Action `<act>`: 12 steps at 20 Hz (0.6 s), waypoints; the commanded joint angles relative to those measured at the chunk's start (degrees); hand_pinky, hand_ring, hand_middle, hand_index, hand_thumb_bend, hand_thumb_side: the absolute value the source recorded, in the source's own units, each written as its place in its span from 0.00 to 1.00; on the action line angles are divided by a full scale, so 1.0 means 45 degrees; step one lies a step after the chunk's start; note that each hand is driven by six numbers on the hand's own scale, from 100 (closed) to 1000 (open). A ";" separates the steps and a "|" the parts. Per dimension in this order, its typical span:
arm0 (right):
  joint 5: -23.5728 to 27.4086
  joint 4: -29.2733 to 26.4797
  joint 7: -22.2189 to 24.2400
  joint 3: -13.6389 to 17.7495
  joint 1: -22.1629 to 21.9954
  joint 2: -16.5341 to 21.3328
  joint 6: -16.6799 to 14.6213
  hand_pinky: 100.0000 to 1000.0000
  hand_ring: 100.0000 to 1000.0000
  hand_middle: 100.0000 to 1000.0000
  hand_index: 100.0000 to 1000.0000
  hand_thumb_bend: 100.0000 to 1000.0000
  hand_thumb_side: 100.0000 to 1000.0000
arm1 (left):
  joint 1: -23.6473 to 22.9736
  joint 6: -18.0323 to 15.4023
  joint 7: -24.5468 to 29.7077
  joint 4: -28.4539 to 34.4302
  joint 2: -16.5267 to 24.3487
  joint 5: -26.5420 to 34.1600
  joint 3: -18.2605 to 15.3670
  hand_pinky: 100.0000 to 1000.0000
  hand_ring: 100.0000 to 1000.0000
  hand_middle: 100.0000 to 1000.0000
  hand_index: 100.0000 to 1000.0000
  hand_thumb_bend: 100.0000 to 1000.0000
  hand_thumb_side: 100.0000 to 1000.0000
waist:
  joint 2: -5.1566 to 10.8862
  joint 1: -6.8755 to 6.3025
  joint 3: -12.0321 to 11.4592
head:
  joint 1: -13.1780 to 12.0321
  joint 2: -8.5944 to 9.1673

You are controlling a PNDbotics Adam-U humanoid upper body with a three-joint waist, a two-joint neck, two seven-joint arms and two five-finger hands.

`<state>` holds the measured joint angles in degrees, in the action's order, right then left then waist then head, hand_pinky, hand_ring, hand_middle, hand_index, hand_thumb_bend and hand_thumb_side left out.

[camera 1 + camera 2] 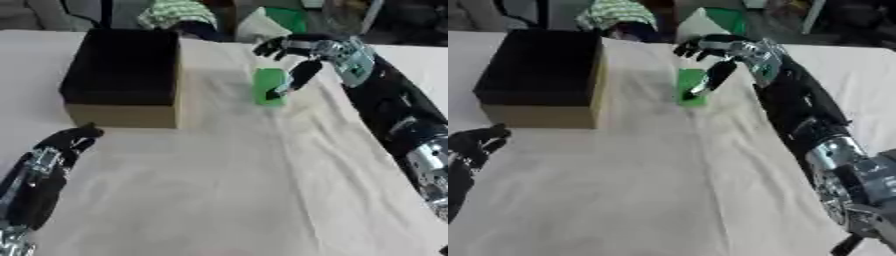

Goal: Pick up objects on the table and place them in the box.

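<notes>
One box (122, 80), dark inside with tan walls, sits upper left of the frame; we cannot see anything in it. Our left hand (68, 141) idles lower left, fingers open, holding nothing. One green object (269, 86) stands upper centre on the table (227, 190), right hand (302, 57) spread over it, one fingertip touching, not clamped. We judge placement undone.
</notes>
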<state>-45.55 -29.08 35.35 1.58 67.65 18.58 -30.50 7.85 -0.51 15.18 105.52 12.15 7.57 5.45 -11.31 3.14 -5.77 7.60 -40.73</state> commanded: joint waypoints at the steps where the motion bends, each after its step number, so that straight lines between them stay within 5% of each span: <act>1: -0.0769 0.0008 -0.0260 0.0289 0.0365 0.0124 -0.0095 0.88 0.95 0.90 0.96 0.58 0.24 | 0.0140 -0.0022 0.0061 0.0156 0.0194 0.0001 0.0055 1.00 1.00 0.69 0.72 0.00 0.81 | 0.0169 -0.0068 -0.0041 | 0.0052 0.0134; 12: -0.3015 0.1078 -0.2327 0.0898 0.0130 0.0263 0.0694 0.86 0.91 0.81 0.91 0.57 0.25 | 0.0163 -0.0030 0.0054 0.0169 0.0188 0.0002 0.0050 1.00 1.00 0.69 0.72 0.00 0.81 | 0.0123 -0.0103 -0.0040 | 0.0033 0.0263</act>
<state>-57.77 -24.29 26.05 5.07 67.18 18.30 -27.59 8.03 -0.58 15.37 105.52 12.15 7.57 5.74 -11.60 2.96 -5.97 7.73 -40.21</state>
